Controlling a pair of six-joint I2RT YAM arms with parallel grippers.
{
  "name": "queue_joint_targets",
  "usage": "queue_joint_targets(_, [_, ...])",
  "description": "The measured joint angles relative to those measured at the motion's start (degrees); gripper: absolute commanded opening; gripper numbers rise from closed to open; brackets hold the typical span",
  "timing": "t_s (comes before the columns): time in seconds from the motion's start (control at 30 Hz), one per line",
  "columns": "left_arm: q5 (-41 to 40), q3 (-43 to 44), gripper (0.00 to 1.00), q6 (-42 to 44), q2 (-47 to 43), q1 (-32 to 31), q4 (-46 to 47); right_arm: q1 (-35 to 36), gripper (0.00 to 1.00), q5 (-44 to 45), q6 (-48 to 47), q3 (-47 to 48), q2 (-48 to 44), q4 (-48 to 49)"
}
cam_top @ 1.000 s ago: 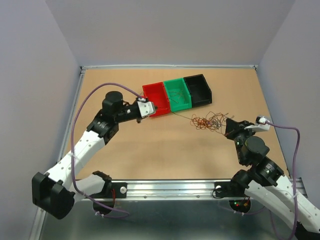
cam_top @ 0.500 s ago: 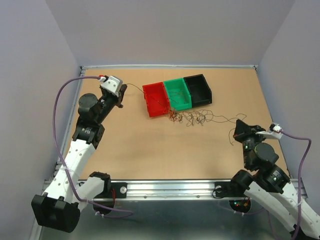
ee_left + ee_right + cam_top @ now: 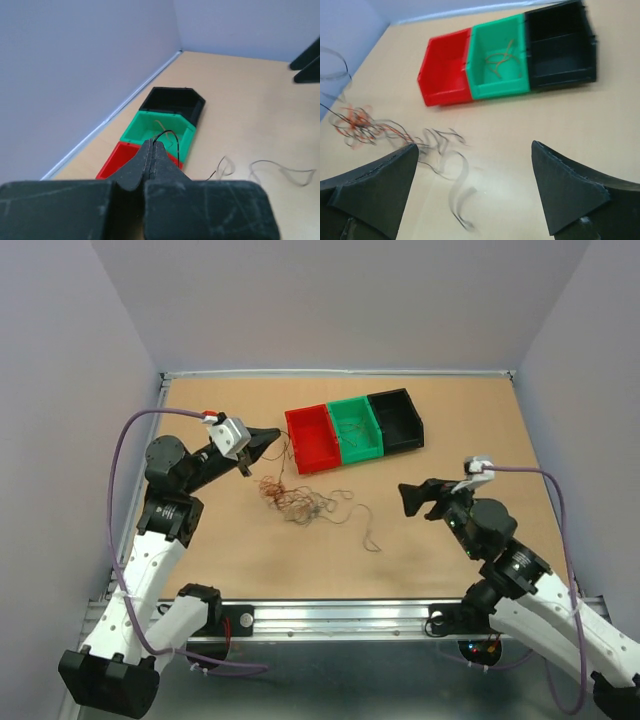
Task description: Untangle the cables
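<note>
The cables (image 3: 297, 501) lie as a small curly red-orange, brown and black tangle on the table in front of the red bin (image 3: 313, 439), and a loose strand (image 3: 372, 537) trails off to the right. My left gripper (image 3: 272, 435) hovers up-left of the tangle, shut on a thin black cable (image 3: 167, 134) that loops out from its tips (image 3: 152, 144). My right gripper (image 3: 409, 497) stands open to the right of the cables with nothing between its fingers. In the right wrist view the tangle (image 3: 364, 125) sits far left and a blurred strand (image 3: 458, 187) lies between the open fingers (image 3: 474, 145).
Red, green (image 3: 356, 430) and black (image 3: 397, 418) bins stand in a row at the back centre. The green bin (image 3: 497, 62) holds a few brownish wires. Walls close in the table on the left, back and right.
My right gripper has opened, let go of its strand and moved left. The left gripper, still shut on its cable, swung toward the red bin. The spread-out cables slid left and bunched up.
</note>
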Motion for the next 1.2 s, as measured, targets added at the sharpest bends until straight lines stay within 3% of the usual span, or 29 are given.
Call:
queue_joint_targets(0.17, [6.3, 4.9, 0.00, 0.6, 0.0, -1.2, -2.4, 0.0, 0.91, -20.0, -7.3, 0.1, 15.0, 11.3])
queue_joint_targets(0.37, [10.4, 12.5, 0.00, 0.5, 1.2, -2.6, -4.7, 0.4, 0.91, -41.7, -12.6, 3.7, 33.4, 26.3])
queue_joint_targets(0.53, [10.0, 15.4, 0.00, 0.6, 3.5, -5.1, -6.3, 2.9, 0.93, -51.4, -14.1, 8.7, 42.6, 37.0])
queue_joint_targets(0.63, [8.3, 15.9, 0.00, 1.3, 4.9, -7.9, -7.8, 5.1, 0.93, -54.1, -15.0, 11.6, 45.5, 41.1])
queue_joint_targets(0.67, [7.3, 16.0, 0.00, 1.7, 5.3, -9.0, -8.4, 5.9, 0.79, -54.8, -15.3, 13.2, 46.7, 42.2])
queue_joint_targets(0.77, [4.5, 16.2, 0.00, 3.0, 6.1, -12.8, -10.0, 7.6, 0.53, -55.1, -16.3, 16.7, 50.1, 44.7])
queue_joint_targets(1.0, [-3.5, 25.1, 0.00, 4.5, 9.0, -16.6, -14.6, 8.6, 0.48, -51.8, -16.6, 18.1, 55.8, 47.0])
queue_joint_targets(1.2, [-14.8, 42.6, 0.00, 4.0, 14.8, -16.7, -20.4, 8.6, 0.27, -46.1, -14.3, 10.6, 54.4, 51.3])
